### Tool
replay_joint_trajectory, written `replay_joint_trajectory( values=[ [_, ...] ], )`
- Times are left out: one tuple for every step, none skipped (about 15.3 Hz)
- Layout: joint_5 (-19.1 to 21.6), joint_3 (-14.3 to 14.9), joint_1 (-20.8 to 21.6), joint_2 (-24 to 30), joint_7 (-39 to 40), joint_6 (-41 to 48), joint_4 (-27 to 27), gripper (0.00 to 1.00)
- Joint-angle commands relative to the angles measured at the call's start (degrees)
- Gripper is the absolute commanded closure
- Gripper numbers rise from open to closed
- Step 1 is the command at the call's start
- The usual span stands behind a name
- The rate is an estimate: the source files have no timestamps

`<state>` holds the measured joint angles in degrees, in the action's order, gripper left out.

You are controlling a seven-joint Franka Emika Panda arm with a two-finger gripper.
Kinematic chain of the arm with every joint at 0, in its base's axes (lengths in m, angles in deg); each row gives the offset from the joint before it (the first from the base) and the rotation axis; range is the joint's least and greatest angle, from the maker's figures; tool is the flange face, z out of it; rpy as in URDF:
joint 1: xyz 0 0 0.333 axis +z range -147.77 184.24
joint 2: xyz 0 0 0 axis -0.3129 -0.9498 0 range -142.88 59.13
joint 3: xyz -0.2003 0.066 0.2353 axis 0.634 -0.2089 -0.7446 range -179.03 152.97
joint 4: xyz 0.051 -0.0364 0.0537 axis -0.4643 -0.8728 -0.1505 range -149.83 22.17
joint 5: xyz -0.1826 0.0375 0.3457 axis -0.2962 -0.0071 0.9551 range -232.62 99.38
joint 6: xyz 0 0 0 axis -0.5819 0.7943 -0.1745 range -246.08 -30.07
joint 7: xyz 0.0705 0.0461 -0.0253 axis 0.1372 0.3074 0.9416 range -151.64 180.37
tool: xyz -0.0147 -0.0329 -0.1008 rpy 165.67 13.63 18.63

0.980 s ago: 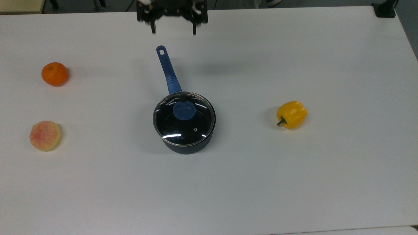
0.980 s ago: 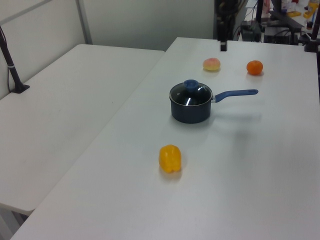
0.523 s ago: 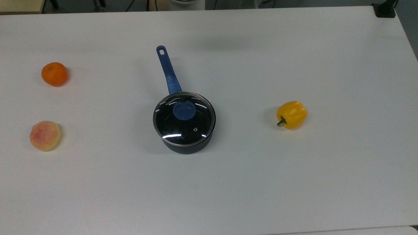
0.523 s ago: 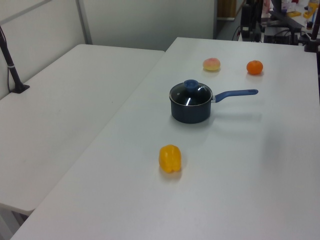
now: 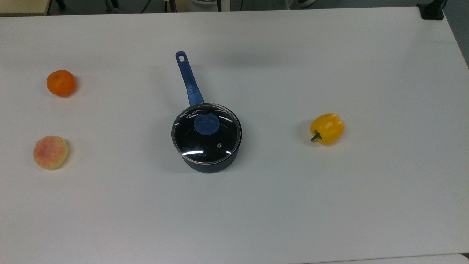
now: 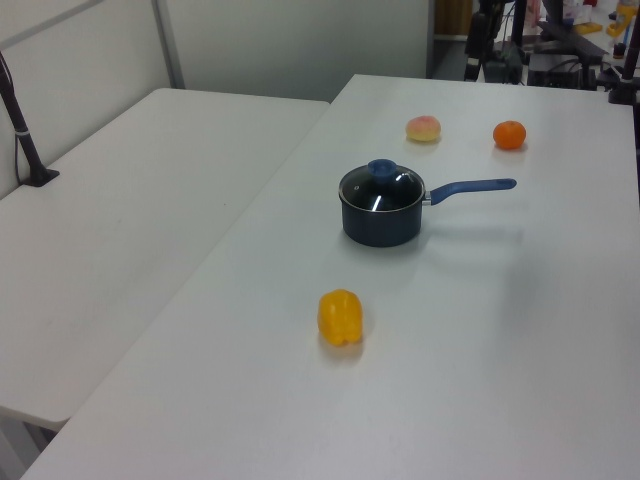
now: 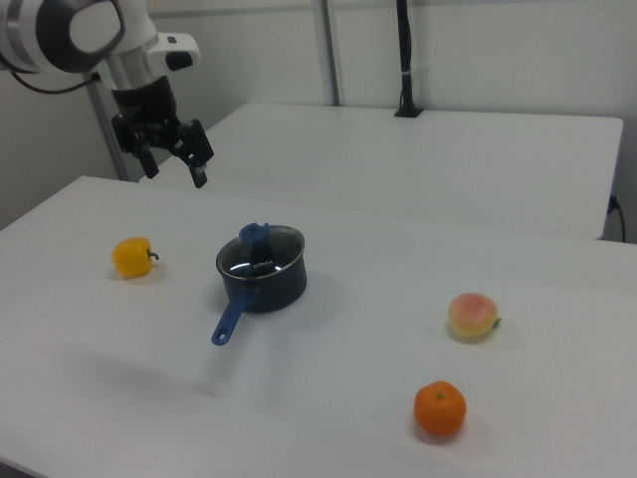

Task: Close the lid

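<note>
Wide bare table [image 5: 329, 205] all round. One pepper [image 5: 327, 128], one peach [image 5: 50, 152], one orange [image 5: 61, 83], well apart. Lid [image 5: 206, 133] sits on the one pot [image 5: 210, 165], mid-table. Gripper [image 7: 175, 164] hovers high at the far edge, fingers spread, grasping nothing.

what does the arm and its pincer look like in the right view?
The arm has rounded white shells with dark grey bands at the joints and a thin dark cable running along it. The pincer is black: a boxy body carrying two slim, straight black fingers. No markings legible.
</note>
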<state>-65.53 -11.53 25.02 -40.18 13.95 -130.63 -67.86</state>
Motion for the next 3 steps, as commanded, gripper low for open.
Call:
replay_joint_trajectory(
  values=[
    [0.6, 0.3, -0.9, 1.4, 3.4, -1.5, -2.4, 0.0],
    [0.6, 0.3, -0.9, 1.4, 3.2, -1.3, -2.4, 0.0],
    [0.6, 0.3, -0.8, 1.4, 3.0, -1.1, -2.4, 0.0]
  ],
)
